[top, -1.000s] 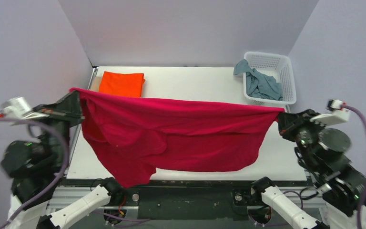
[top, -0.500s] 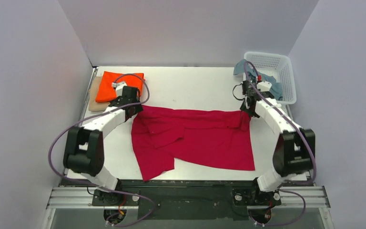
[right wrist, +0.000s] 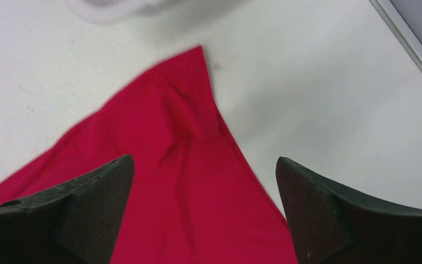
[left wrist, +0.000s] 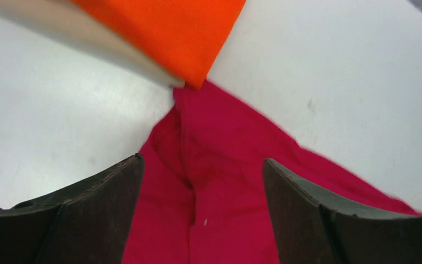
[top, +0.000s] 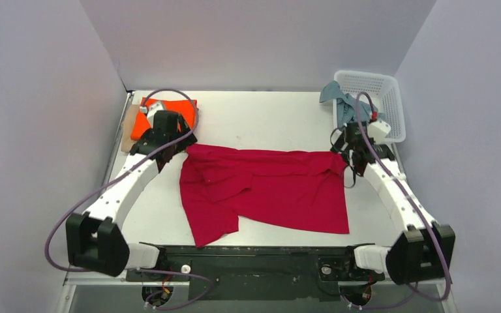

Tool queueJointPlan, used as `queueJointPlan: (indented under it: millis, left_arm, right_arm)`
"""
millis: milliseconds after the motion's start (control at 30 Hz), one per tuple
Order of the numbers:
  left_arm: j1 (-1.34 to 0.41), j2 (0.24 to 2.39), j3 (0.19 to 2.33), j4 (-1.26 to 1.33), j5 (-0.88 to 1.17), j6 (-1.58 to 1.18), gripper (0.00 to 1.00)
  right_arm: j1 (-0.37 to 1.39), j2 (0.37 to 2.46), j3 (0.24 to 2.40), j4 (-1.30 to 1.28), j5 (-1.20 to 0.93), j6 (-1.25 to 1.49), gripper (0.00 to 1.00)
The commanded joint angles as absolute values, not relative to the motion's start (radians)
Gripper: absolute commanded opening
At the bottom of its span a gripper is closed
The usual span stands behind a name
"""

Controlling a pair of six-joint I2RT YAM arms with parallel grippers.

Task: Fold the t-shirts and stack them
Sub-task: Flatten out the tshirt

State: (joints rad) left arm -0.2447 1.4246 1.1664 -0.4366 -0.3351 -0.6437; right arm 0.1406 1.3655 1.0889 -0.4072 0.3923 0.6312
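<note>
The crimson red t-shirt (top: 264, 189) lies spread on the table, its near left part folded and rumpled. My left gripper (top: 181, 145) is open just above the shirt's far left corner (left wrist: 225, 181), nothing between its fingers. My right gripper (top: 340, 149) is open over the far right corner (right wrist: 187, 181), also empty. A folded bright orange t-shirt (top: 177, 105) rests on a pale beige one (top: 129, 134) at the far left, partly hidden by my left wrist; in the left wrist view the orange t-shirt (left wrist: 170, 27) and the beige t-shirt (left wrist: 88, 38) lie just beyond the red corner. A grey-blue t-shirt (top: 340, 98) hangs out of the basket.
The white lattice basket (top: 391, 111) stands at the far right corner, close behind my right wrist. Grey walls enclose the table on three sides. Bare white table (top: 261, 120) shows between the orange stack and the basket.
One second ago both grippers held the red shirt stretched in the air. It has been laid on the table, both grippers have opened and let go, and both arms have moved inward.
</note>
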Motion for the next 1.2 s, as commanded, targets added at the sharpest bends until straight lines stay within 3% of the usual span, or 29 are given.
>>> queueJointPlan:
  millis: [0,267,367,600,1167]
  left_arm:
    - [-0.309,1.2,0.976,-0.686,-0.249,-0.81,0.89]
    - [-0.609,0.862,0.633,-0.952,-0.218,-1.125,0.88]
    - [-0.7,0.798,0.544,-0.966,-0.179,-1.206,0.78]
    - [-0.763,0.841,0.429,-0.819,-0.05,-1.218,0.63]
    - [-0.761,0.959,0.446,-0.704,-0.148,-1.2,0.33]
  right_arm:
    - [0.13,1.144,0.867,-0.535,0.355,0.744,0.97]
    - [0.101,0.817,0.611,-0.615,0.282,0.801,0.98]
    - [0.096,0.781,0.573,-0.631,0.278,0.813,0.98]
    - [0.092,0.781,0.568,-0.635,0.296,0.81,0.97]
    - [0.089,0.805,0.576,-0.636,0.282,0.793,0.95]
